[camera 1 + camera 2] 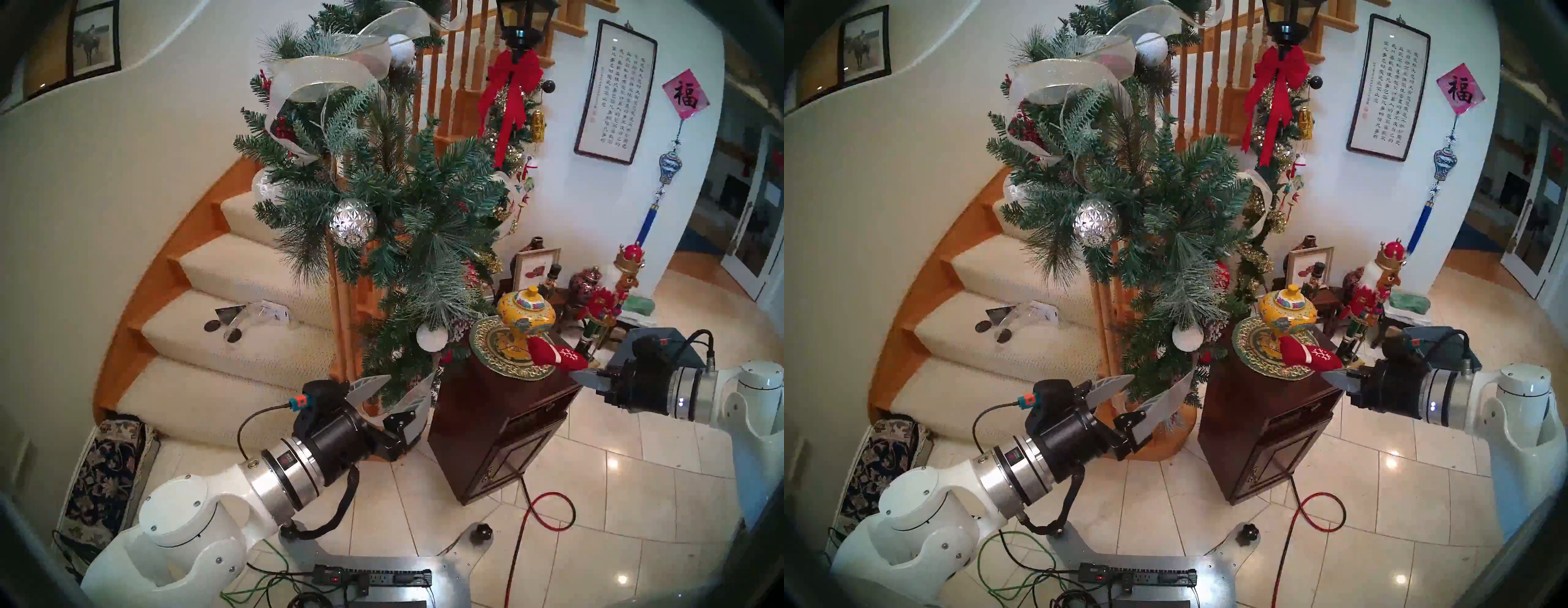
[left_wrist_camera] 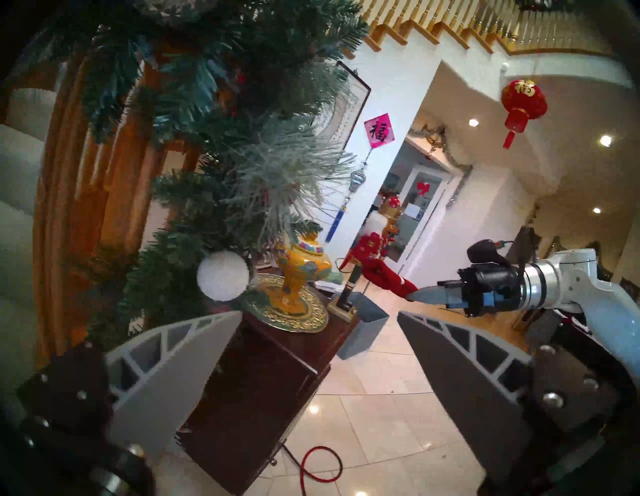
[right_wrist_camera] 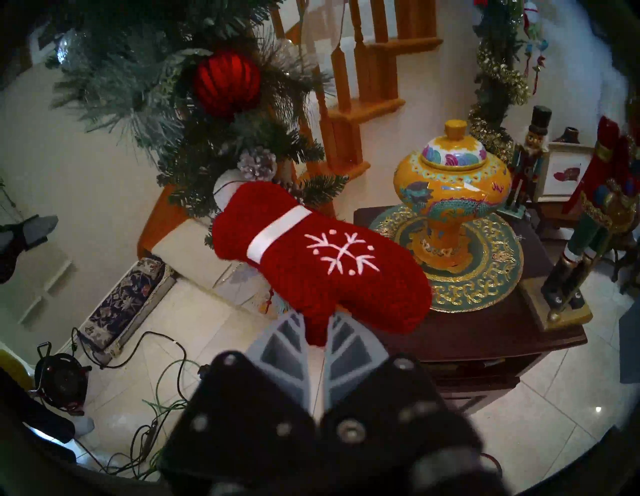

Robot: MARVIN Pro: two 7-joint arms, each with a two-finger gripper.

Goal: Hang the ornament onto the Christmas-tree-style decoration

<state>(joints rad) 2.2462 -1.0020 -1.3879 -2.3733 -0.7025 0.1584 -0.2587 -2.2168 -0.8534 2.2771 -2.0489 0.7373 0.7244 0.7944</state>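
My right gripper [image 3: 317,320] is shut on the thumb of the red felt mitten [image 3: 311,256], which has a white cuff band and a white snowflake. It holds the mitten [image 1: 558,356] in the air at the cabinet's right front edge, beside the yellow jar, right of the garland. The bushy green garland [image 1: 382,199] with silver ribbon and balls hangs down the stair post. My left gripper [image 1: 396,388] is open and empty at the garland's lower tip. The mitten's hanging loop is hidden.
A dark wooden cabinet [image 1: 505,429] carries a green-gold plate [image 1: 498,365] and a yellow lidded jar [image 1: 526,310]. A white snowy ball [image 1: 432,336] and a faceted silver ball [image 1: 353,223] hang on the garland. Nutcrackers [image 1: 600,314] stand behind. A red cable [image 1: 547,509] lies on the tile floor.
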